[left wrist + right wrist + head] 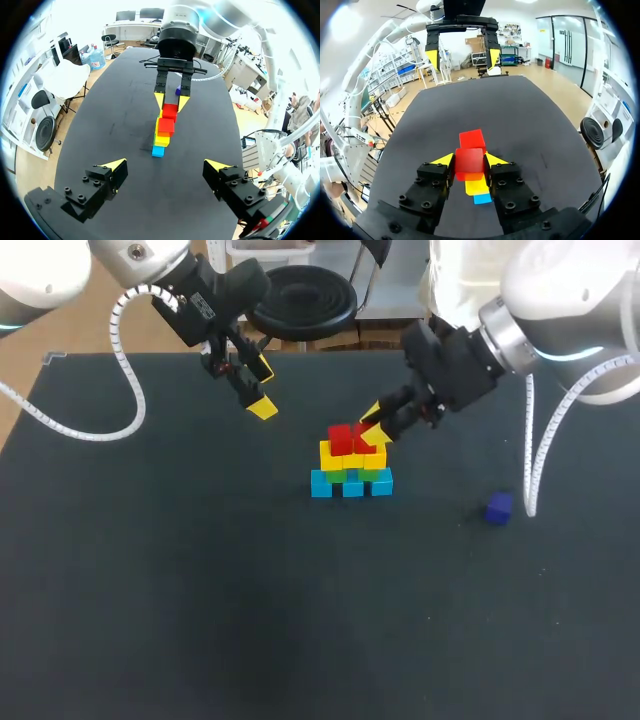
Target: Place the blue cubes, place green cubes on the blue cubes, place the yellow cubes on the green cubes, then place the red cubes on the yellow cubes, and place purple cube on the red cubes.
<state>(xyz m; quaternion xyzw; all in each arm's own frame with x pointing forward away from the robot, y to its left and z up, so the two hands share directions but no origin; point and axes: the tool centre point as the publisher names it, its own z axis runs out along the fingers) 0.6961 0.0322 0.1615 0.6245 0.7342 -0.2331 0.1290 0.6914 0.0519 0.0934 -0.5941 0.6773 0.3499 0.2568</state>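
1. The table (pixel 200 590) has a black top, and the cubes stand stacked near its middle.
2. The blue cubes (pixel 351 485) form the bottom row and rest side by side on the table.
3. The green cubes (pixel 336 476) lie on the blue ones, showing only as a thin band in the head view.
4. The yellow cubes (pixel 332 454) sit on the green layer.
5. The right gripper (pixel 469 159) comes in from the far right and is over the top of the stack. Its two yellow-tipped fingers are closed narrowly on a red cube (pixel 469 166), one pressing each side.
6. This red cube is above the yellow layer. I cannot tell whether it rests there or is just clear of it.
7. A second red cube (pixel 471 139) lies on the yellow cubes, touching or just ahead of the held one.
8. The left gripper (pixel 260 388) hangs above the table on the far left, well apart from the stack. It is spread wide with nothing between its fingers.
9. The purple cube (pixel 498 508) lies alone on the table, to the right of the stack.
10. Every cube face in view is one flat colour.
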